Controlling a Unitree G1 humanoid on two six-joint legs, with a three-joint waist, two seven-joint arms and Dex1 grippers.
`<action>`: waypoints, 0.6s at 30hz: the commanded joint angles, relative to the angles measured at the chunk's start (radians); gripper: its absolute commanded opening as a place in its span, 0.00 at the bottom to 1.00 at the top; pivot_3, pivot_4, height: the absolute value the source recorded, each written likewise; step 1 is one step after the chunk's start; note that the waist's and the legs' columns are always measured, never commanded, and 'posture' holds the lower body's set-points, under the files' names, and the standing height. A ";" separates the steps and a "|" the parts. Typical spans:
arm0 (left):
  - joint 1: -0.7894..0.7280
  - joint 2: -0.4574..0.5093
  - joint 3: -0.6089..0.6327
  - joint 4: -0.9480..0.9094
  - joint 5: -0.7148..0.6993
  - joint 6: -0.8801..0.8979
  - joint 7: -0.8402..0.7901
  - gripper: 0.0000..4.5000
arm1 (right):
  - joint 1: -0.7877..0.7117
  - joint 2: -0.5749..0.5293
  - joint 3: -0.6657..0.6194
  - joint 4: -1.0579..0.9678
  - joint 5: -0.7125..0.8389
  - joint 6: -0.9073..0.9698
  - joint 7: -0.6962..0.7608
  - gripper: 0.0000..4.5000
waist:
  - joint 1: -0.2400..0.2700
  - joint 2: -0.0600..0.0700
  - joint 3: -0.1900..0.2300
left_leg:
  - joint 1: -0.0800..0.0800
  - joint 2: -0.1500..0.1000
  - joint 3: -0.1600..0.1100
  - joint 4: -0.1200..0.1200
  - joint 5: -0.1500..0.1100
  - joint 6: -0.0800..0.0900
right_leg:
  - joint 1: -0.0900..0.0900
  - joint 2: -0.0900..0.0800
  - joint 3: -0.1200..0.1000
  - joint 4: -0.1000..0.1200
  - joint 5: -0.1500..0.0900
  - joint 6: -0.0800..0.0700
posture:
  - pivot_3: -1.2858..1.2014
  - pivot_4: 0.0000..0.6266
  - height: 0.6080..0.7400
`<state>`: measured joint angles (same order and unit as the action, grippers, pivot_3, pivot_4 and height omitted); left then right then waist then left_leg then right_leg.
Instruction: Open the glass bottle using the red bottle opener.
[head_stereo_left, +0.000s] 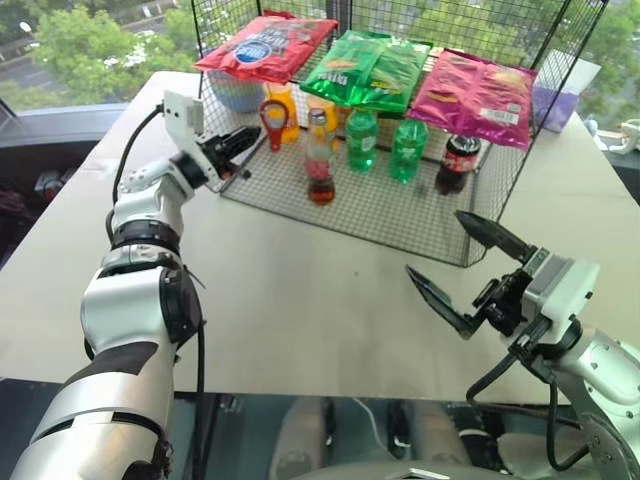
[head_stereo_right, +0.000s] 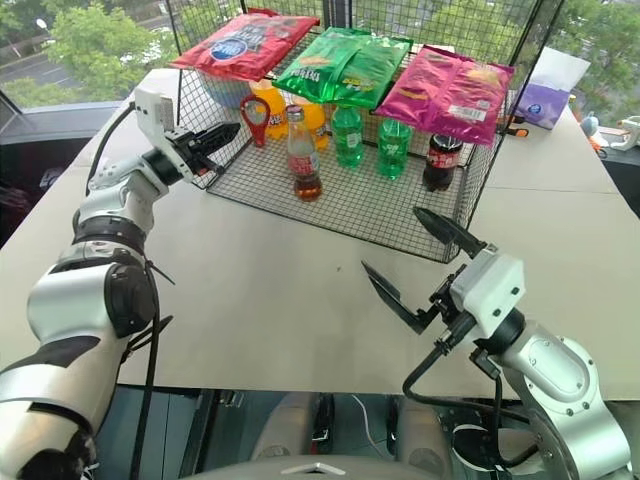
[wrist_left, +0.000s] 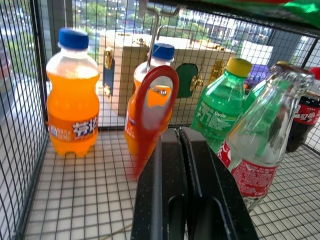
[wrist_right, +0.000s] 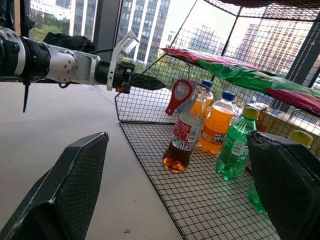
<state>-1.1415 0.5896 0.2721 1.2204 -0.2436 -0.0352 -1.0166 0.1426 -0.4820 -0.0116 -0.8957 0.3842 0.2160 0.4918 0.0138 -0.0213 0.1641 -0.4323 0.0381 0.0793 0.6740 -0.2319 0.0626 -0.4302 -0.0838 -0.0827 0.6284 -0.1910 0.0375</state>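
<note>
The glass bottle (head_stereo_left: 320, 160) stands upright on the wire rack floor, clear with a pinkish-red label and amber liquid at its base. The red bottle opener (head_stereo_left: 273, 120) hangs from a hook just to the bottle's left, ring head uppermost. My left gripper (head_stereo_left: 257, 134) reaches into the rack's left side with its fingers shut. In the left wrist view its tips (wrist_left: 180, 132) sit close before the opener (wrist_left: 152, 110); the right wrist view shows a small gap between them. My right gripper (head_stereo_left: 435, 243) hovers wide open over the table in front of the rack, holding nothing.
The wire rack (head_stereo_left: 400, 215) has mesh walls and a mesh floor. Chip bags in red (head_stereo_left: 265, 45), green (head_stereo_left: 368, 68) and pink (head_stereo_left: 475, 95) lie on its top. Orange drink bottles (wrist_left: 72, 95), green bottles (head_stereo_left: 361, 138) and a cola bottle (head_stereo_left: 460, 160) stand inside.
</note>
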 joint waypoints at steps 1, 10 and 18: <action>-0.011 0.017 -0.004 -0.006 0.029 -0.067 0.057 0.27 | 0.003 0.006 -0.003 -0.020 -0.001 -0.027 0.001 1.00 | 0.000 0.000 0.000 | 0.000 0.000 0.000 0.000 0.000 0.000 | 0.000 0.000 0.000 0.000 0.000 0.000 | 0.52 0.24 1.00; -0.054 -0.028 -0.052 0.032 0.127 -0.148 0.251 0.69 | 0.008 0.007 -0.007 -0.031 -0.006 -0.021 -0.006 1.00 | 0.003 -0.001 0.000 | 0.000 0.000 0.000 0.001 0.000 0.000 | 0.000 0.000 0.000 0.000 0.000 0.000 | 0.52 0.24 1.00; -0.102 -0.059 -0.056 0.058 0.157 -0.157 0.333 0.69 | 0.028 0.015 -0.004 -0.056 -0.029 -0.012 -0.031 1.00 | 0.001 -0.001 0.001 | 0.000 -0.001 0.000 0.001 0.000 0.000 | 0.000 0.001 0.000 0.001 0.000 0.000 | 0.52 0.24 1.00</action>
<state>-1.2064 0.5225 0.2170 1.2812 -0.0971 -0.1657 -0.6928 0.1704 -0.4683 -0.0119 -0.9004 0.3574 0.2140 0.4708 0.0144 -0.0226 0.1646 -0.4325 0.0376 0.0795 0.6749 -0.2319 0.0625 -0.4301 -0.0832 -0.0828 0.6294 -0.1909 0.0376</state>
